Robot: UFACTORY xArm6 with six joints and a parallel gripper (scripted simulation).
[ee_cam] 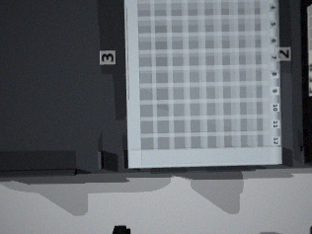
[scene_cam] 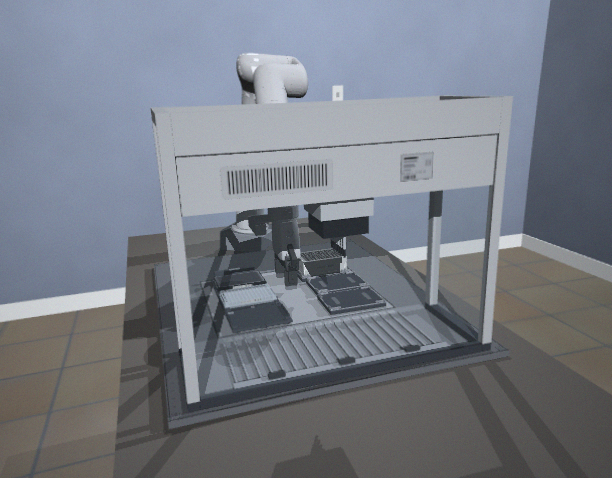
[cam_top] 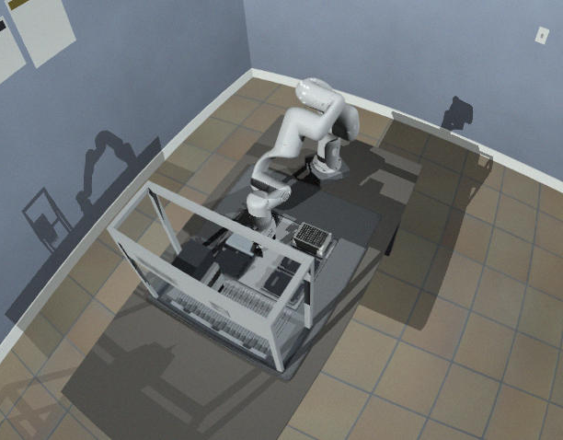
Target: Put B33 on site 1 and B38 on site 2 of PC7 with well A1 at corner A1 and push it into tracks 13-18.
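Note:
The plate carrier PC7 (scene_cam: 251,300) lies on the apron in front of the rails. A dark plate, B33 (scene_cam: 239,279), sits on the site nearest the arm. The white 96-well plate B38 (scene_cam: 246,296) sits flat on site 2 and fills the wrist view (ee_cam: 202,80), between the labels 2 and 3. Site 3 (ee_cam: 54,83) is bare and dark. The deep-well block B83 (scene_cam: 322,258) stands in its nest, as the top view also shows (cam_top: 312,237). My gripper (scene_cam: 291,268) is open and empty, low over the apron beside the carrier's long edge.
Two empty nests (scene_cam: 345,291) lie in a row past B83. The ribbed loading rails (scene_cam: 327,339) run across the front, with small dark blocks (scene_cam: 346,359) at their front ends. The instrument frame (scene_cam: 327,154) and a dark head (scene_cam: 340,221) hang overhead.

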